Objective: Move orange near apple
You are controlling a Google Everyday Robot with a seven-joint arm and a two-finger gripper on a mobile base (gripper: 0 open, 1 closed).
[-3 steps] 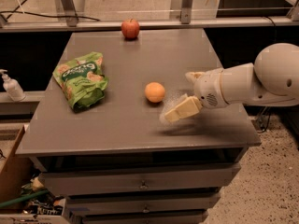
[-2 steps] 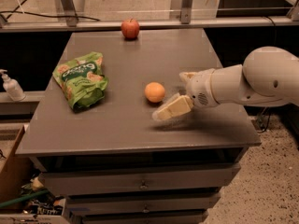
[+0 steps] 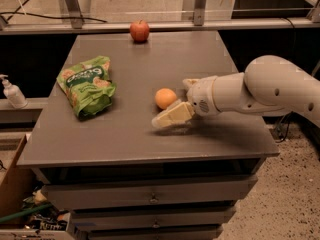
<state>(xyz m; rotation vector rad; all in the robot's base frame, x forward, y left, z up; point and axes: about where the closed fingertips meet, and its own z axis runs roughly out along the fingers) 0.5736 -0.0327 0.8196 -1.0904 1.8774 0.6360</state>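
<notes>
The pale orange [image 3: 165, 98] lies on the grey table top [image 3: 130, 134], right of the middle. The red apple [image 3: 139, 30] with a short stem stands at the far edge of the table, well behind the orange. My gripper [image 3: 172, 104] comes in from the right on a white arm and sits low over the table right beside the orange. It is open: one cream finger [image 3: 172, 118] reaches along the near side of the orange, the other [image 3: 189, 83] shows behind it. The orange rests on the table, not gripped.
A green snack bag [image 3: 87, 85] lies on the left part of the table. A soap bottle [image 3: 12, 92] stands on a ledge at the left. Drawers are below the table front, and a cardboard box with clutter is on the floor at lower left.
My gripper has moved left across the table toward the orange and now has its fingers beside it. The orange, apple and bag have not moved.
</notes>
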